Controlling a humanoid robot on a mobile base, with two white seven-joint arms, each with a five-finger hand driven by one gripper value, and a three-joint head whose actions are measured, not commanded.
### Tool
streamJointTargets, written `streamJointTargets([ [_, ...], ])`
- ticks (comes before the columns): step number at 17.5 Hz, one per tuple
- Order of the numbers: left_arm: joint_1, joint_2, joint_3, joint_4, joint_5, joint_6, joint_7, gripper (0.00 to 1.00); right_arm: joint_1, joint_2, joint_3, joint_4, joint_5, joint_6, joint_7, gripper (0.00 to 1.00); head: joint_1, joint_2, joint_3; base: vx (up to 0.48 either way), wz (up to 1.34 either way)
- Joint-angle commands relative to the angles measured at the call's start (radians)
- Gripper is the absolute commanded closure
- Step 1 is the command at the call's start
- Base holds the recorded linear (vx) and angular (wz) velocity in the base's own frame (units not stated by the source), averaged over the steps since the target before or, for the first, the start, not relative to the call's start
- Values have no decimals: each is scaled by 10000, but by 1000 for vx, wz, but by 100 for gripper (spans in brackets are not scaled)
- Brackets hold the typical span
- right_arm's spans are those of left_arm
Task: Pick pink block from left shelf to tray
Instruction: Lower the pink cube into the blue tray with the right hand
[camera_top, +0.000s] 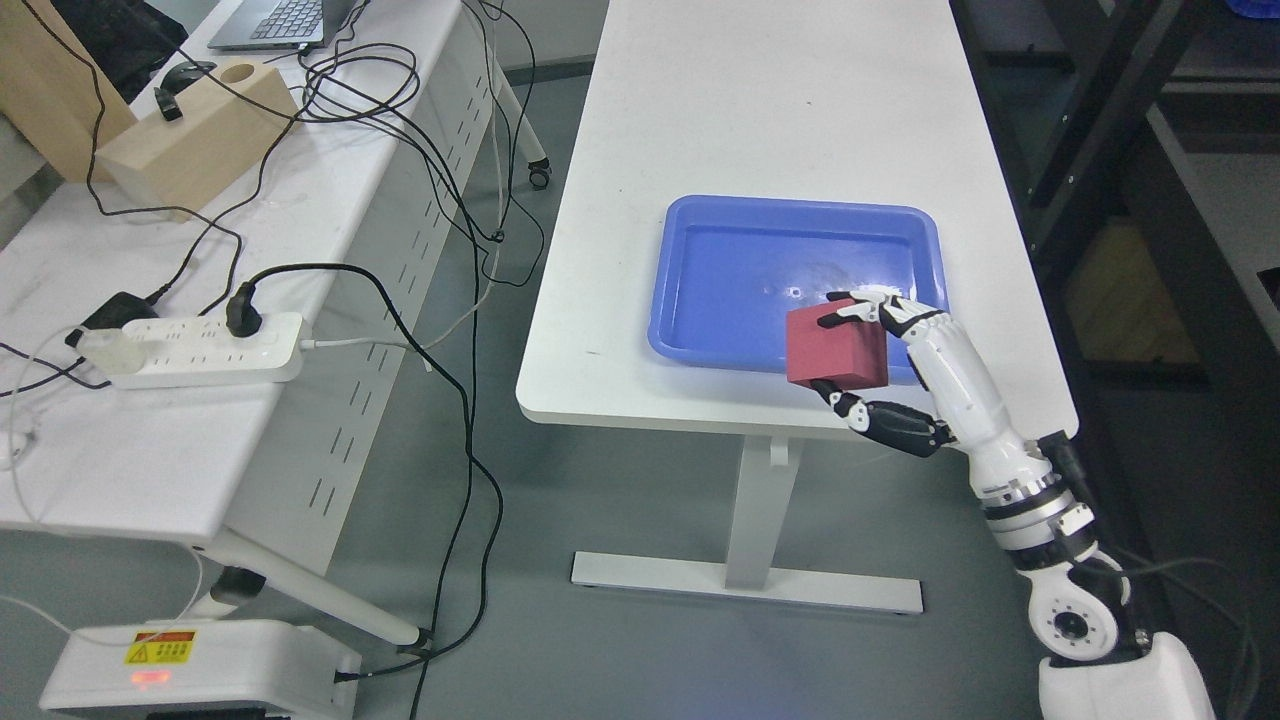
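My right hand (845, 350) comes in from the lower right and is shut on a red-pink block (836, 347), fingers above it and thumb below. It holds the block over the near right edge of the blue tray (720, 250), which lies on the white table (760, 90). The tray holds nothing else. My left arm is out of view.
A second white desk (150, 430) at the left carries a power strip (200, 350), black cables, a wooden box (195, 135) and a laptop (275, 22). A dark shelf frame (1100, 120) stands at the right. A white base unit (200, 670) sits on the floor at the lower left.
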Motion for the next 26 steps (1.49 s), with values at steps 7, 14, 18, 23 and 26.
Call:
streamJointTargets([
  [7,0,175,0,-174,0,-24,2,0,-675,30,824,-1,1439,867,214,97,0,0,0,177,-3],
  [14,0,175,0,-174,0,-24,2,0,-859,230,1485,-1,3430,1371,184,98,0,0,0,113,0],
  [18,0,175,0,-174,0,-24,2,0,-920,200,1884,30,4964,1786,122,99,0,0,0,74,0],
  [23,0,175,0,-174,0,-24,2,0,-920,169,2176,183,6315,2032,122,99,0,0,0,46,-12],
  [26,0,175,0,-174,0,-39,2,0,-905,184,2344,352,7128,2216,122,99,0,0,0,30,-53],
])
